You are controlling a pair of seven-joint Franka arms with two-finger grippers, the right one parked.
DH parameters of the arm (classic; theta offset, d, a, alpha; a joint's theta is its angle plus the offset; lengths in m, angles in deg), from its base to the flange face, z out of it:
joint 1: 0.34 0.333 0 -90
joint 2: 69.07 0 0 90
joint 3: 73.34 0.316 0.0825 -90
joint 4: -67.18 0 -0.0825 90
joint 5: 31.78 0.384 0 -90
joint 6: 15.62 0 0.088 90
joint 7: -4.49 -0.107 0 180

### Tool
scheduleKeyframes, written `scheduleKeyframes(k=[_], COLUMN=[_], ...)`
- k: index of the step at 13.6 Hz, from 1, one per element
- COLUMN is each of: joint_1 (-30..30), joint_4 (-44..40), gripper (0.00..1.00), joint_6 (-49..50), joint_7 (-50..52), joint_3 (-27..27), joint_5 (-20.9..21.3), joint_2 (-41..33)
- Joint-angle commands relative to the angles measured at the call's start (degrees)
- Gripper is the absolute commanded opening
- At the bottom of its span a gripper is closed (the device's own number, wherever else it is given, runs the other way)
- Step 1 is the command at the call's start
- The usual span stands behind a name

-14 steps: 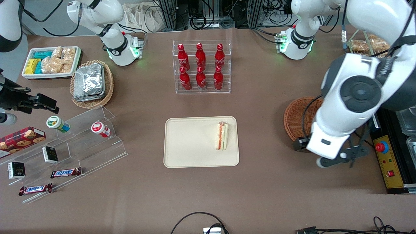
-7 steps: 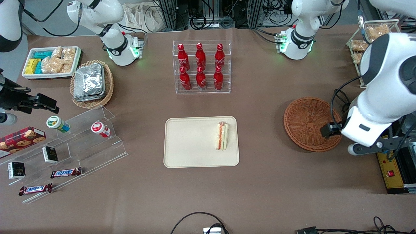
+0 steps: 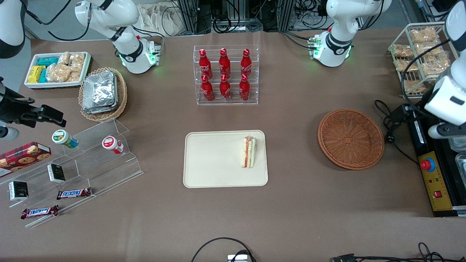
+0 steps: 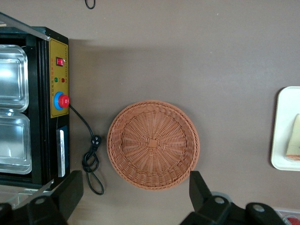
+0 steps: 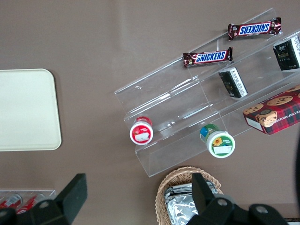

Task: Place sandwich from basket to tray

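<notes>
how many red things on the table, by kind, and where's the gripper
red bottles in the clear rack: 6
red-lidded cup on the acrylic stand: 1
red cookie box: 1
red emergency button on the control box: 1
total: 9
The left arm's gripper hangs open high up, past the empty basket, at the working arm's end of the table.

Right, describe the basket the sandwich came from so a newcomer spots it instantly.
Start at the cream tray mid-table holding the sandwich, then look toward the working arm's end. The round reddish-brown basket sits there, empty, darker than the tan one holding foil packs. The open claw hovers high up, past it.
</notes>
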Motion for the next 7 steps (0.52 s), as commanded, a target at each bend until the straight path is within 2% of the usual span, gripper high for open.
scheduleKeyframes(k=[1, 7], joint_1=[-2.5, -2.2], joint_4=[4.4, 7.8], gripper=[1.0, 1.0], joint_6=[0.0, 4.0], joint_7=[-2.0, -3.5], joint_3=[4.1, 4.9], joint_5=[-3.7, -7.4], joint_2=[-6.1, -10.5])
